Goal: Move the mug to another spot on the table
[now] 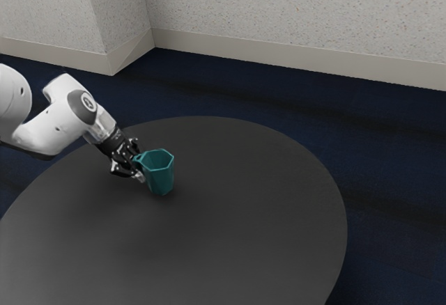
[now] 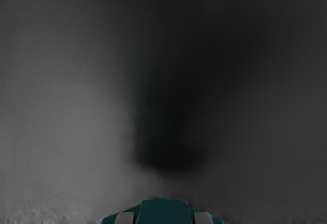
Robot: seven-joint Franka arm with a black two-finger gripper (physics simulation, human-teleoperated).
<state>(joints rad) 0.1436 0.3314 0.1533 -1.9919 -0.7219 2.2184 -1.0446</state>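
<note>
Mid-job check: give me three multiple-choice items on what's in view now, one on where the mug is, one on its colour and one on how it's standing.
1. Where is the mug?
A. By the table's edge at the exterior view's right
B. At the table's edge nearest the exterior camera
C. Right against the gripper, on the part of the table toward the exterior view's left

2. What colour is the mug?
A. Red
B. Teal
C. White

3. How is the mug oriented?
A. Mouth up
B. Upside down
C. Flat on its side

Answers:
1 C: the exterior view shows it at the arm's tip, far from the right and near edges.
2 B: its body is blue-green in both views.
3 A: its open rim faces upward, and the hollow inside is visible.
</note>
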